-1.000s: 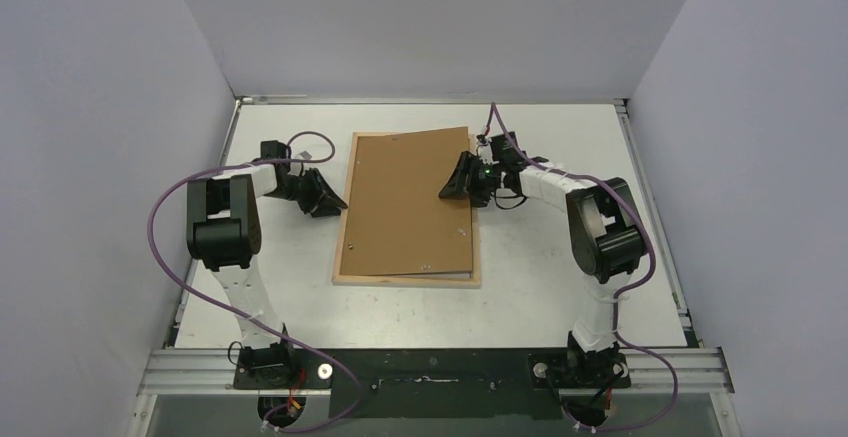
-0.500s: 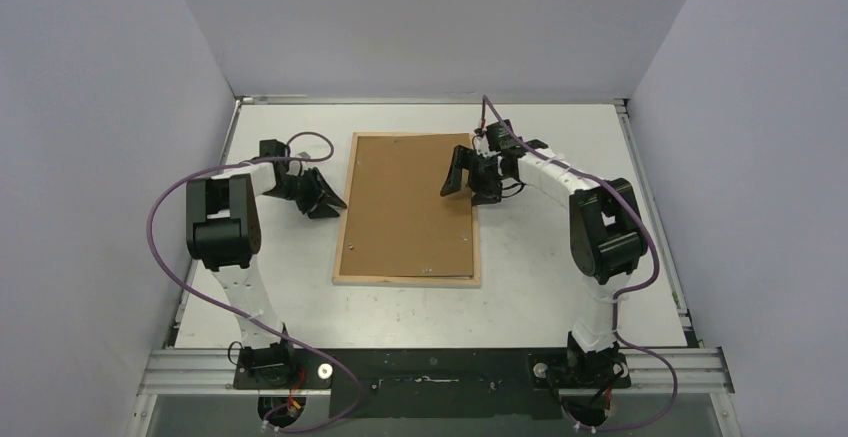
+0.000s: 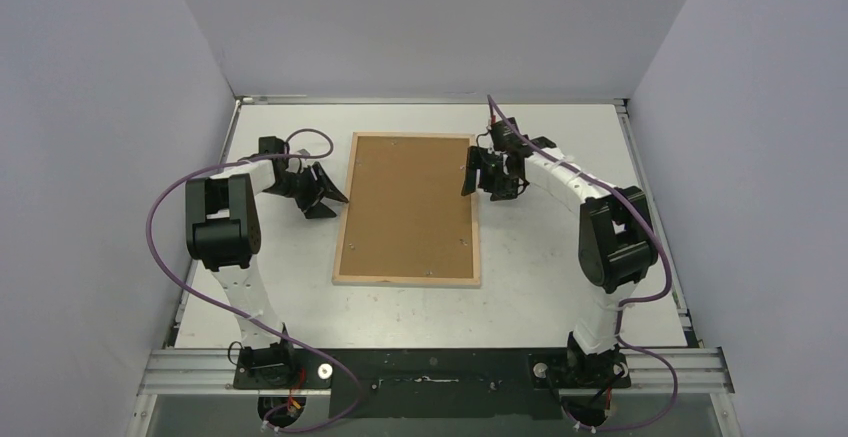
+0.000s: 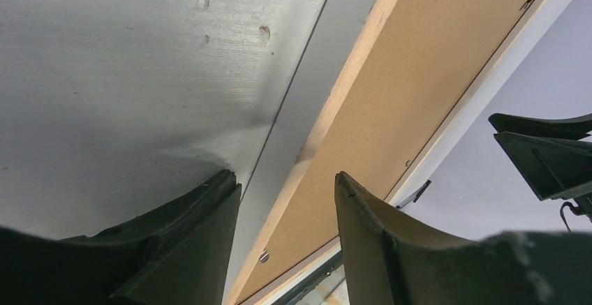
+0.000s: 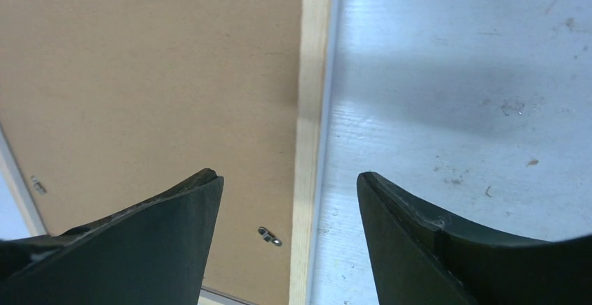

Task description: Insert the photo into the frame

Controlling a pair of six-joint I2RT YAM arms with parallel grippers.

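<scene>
The frame (image 3: pixel 405 280) lies face down in the middle of the table, its light wood back edge showing. The brown backing board (image 3: pixel 408 202) sits flat inside it. The photo is hidden. My left gripper (image 3: pixel 338 205) is open and empty, low at the frame's left edge; in the left wrist view the wood edge (image 4: pixel 328 109) runs between its fingers. My right gripper (image 3: pixel 467 177) is open and empty over the frame's right edge; the right wrist view shows the wood edge (image 5: pixel 311 109) and the board (image 5: pixel 153 75) between its fingers.
Small metal turn clips (image 5: pixel 269 235) sit on the backing board near the frame's edge. White table (image 3: pixel 560 287) surrounds the frame. Grey walls close in the back and both sides. A metal rail (image 3: pixel 430 367) with the arm bases runs along the near edge.
The backing board was skewed, its top right corner sticking out of the frame; now it lies square inside. My right gripper has moved right, from over the board to the frame's right edge.
</scene>
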